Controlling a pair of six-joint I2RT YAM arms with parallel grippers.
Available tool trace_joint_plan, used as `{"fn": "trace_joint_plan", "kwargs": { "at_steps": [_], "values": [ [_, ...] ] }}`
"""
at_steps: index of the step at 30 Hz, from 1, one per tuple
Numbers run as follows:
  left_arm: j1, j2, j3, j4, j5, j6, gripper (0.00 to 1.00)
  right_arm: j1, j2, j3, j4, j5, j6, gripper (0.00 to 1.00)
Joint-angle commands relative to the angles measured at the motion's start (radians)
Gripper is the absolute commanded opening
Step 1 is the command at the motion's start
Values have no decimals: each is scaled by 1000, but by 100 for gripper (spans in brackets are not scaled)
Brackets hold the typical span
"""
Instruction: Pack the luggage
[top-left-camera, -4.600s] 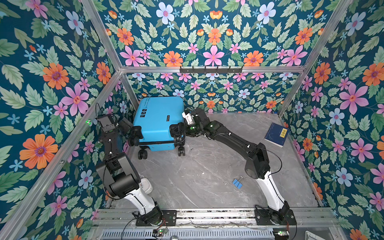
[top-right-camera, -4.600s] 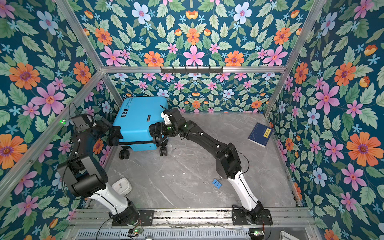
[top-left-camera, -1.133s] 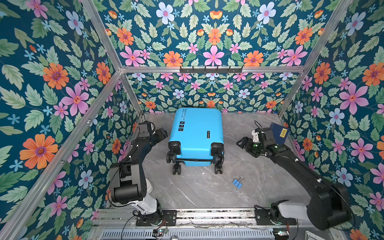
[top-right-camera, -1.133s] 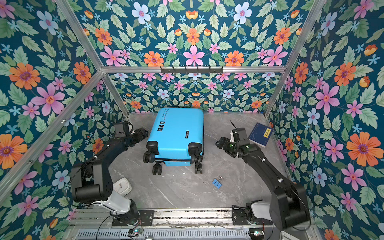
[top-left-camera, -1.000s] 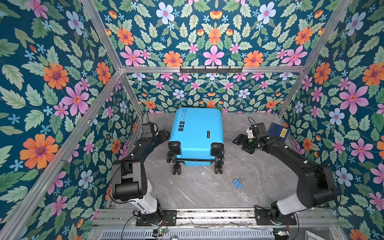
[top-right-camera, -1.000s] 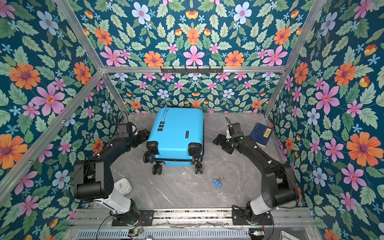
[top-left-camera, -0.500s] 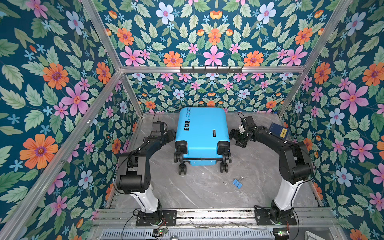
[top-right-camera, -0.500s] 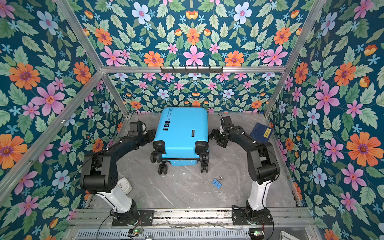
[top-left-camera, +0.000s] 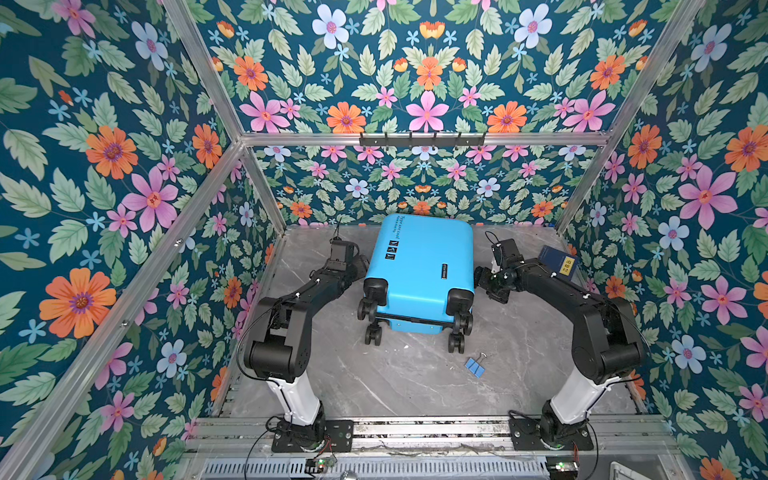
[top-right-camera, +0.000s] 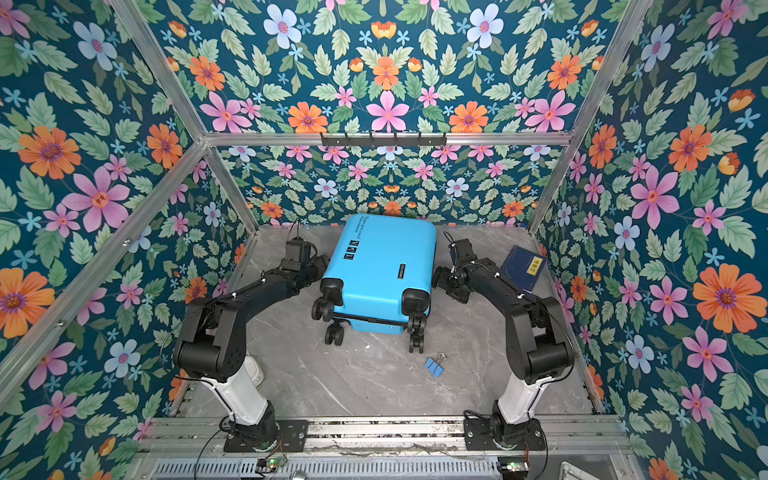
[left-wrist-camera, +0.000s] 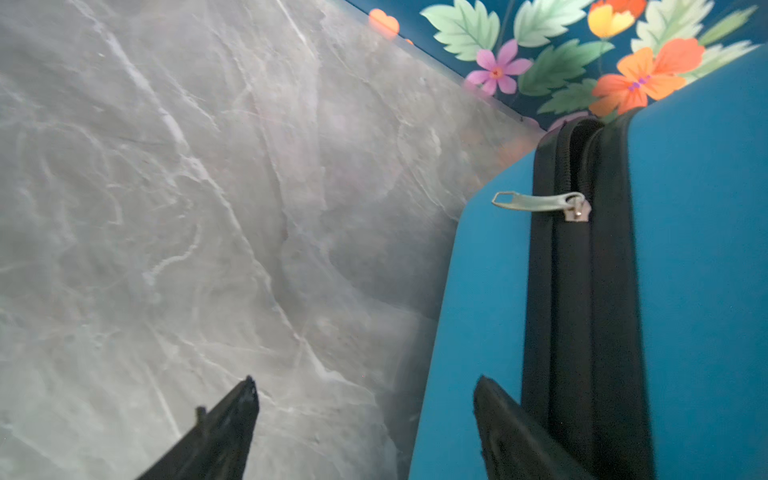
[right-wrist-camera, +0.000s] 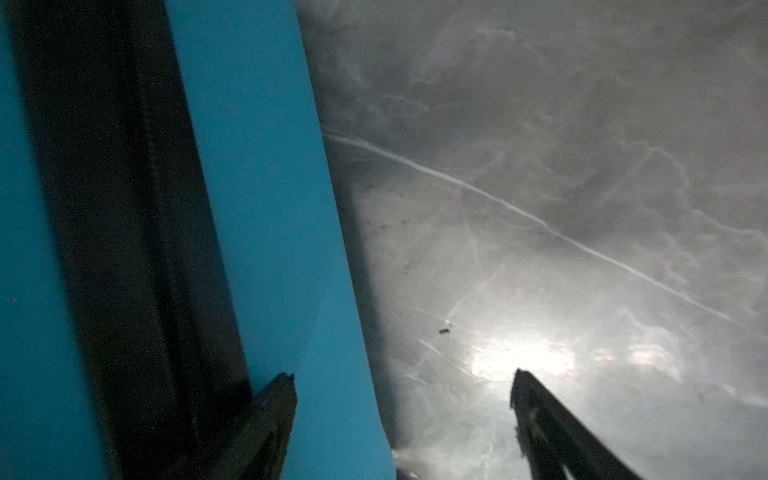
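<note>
Sky-blue suitcase (top-left-camera: 419, 266) lying flat on marble tabletop (top-left-camera: 415, 386), between grippers. Left gripper (left-wrist-camera: 363, 382) spread, empty, at suitcase's zipper side, near zipper pull (left-wrist-camera: 536, 203). Right gripper (right-wrist-camera: 403, 376) spread, empty, at opposite side.

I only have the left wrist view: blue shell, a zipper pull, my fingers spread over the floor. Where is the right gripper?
Observer: The right gripper sits at the opposite side of the suitcase, fingers open, holding nothing.
Operator: Anything loose to pack?
Observer: A dark-blue book lies flat near the far right corner.
Operator: Anything else?
Observer: A blue binder clip lies just in front of the suitcase's wheels.
</note>
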Motion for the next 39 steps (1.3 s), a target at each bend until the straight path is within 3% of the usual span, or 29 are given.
{"fn": "trace_joint_plan", "kwargs": {
  "at_steps": [1,15,34,39],
  "values": [
    [-66,-22,-24,-20,146,-15,84,-16,3,3,29,-103,-32,83],
    [-100,-49,-87,8,114,-50,85,-17,226,337,-63,-189,-78,83],
    [-105,46,26,-4,151,-26,85,-30,627,941,-287,-205,-136,85],
    [-92,-15,-7,-27,108,-17,86,-63,602,939,-317,-166,-145,90]
  ]
}}
